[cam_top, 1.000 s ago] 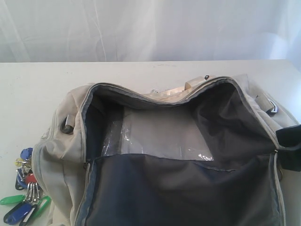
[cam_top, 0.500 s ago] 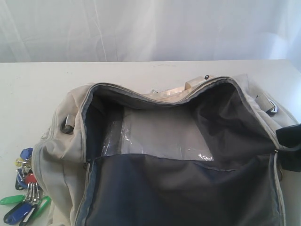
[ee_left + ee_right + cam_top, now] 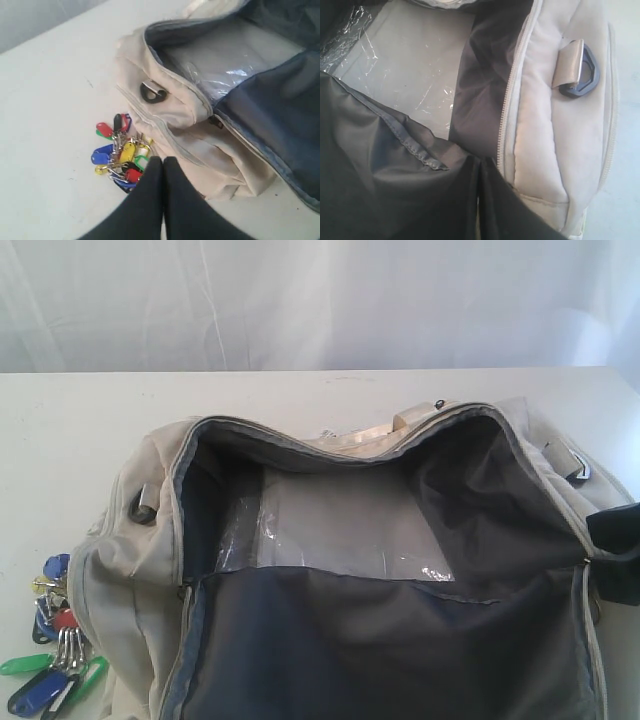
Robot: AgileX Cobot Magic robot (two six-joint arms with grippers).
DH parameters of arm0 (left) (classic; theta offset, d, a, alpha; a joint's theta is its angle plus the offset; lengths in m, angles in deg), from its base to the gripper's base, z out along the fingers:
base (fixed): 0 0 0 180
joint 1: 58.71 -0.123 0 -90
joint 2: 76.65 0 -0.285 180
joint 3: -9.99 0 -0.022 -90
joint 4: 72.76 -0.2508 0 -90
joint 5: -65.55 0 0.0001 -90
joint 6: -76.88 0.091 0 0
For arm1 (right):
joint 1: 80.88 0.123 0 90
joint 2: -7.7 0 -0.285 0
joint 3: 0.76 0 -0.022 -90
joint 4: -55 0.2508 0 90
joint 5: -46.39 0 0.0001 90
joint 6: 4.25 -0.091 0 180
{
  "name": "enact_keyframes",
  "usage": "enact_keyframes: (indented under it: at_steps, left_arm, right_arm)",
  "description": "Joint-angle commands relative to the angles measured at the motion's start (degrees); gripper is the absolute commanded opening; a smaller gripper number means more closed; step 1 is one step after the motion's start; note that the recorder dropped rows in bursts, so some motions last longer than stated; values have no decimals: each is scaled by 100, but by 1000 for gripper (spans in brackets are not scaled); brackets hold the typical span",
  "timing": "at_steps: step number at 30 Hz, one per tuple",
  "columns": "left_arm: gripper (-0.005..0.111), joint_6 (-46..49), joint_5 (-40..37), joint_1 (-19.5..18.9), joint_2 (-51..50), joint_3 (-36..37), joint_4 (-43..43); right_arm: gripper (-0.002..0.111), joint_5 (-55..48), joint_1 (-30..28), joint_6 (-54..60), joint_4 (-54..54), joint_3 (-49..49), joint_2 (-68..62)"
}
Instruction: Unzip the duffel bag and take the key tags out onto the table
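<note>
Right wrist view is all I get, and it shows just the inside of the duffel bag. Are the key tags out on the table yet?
Observer: Yes, the key tags lie on the table beside one end of the duffel bag, outside it.
Operator: Is the left gripper holding them?
Observer: No, the left gripper is shut on nothing, its tips right by the bunch.
Operator: Does the exterior view catch them?
Observer: Yes, at its lower left edge, left of the bag.
</note>
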Motion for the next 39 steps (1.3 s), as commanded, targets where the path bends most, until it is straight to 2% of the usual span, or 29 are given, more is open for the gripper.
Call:
enact_keyframes:
  at_steps: [1, 7, 17, 22, 30, 39]
  left_arm:
    - [0, 13, -40, -342, 736, 20, 38]
    - [0, 13, -40, -649, 1298, 20, 29]
    - [0, 13, -52, -710, 2301, 29, 24]
    - [0, 13, -18, -710, 2301, 56, 53]
    - [0, 13, 547, -710, 2301, 767, 53]
    - [0, 13, 724, -710, 2301, 2277, 53]
  right_arm:
    - [0, 44, 26, 57, -18, -21, 31]
    - [0, 44, 26, 57, -18, -21, 31]
    - [0, 44, 26, 57, -18, -21, 31]
    - [0, 14, 26, 57, -8, -21, 41]
    - [0, 25, 26, 57, -8, -21, 51]
    - [0, 25, 26, 144, -8, -21, 42]
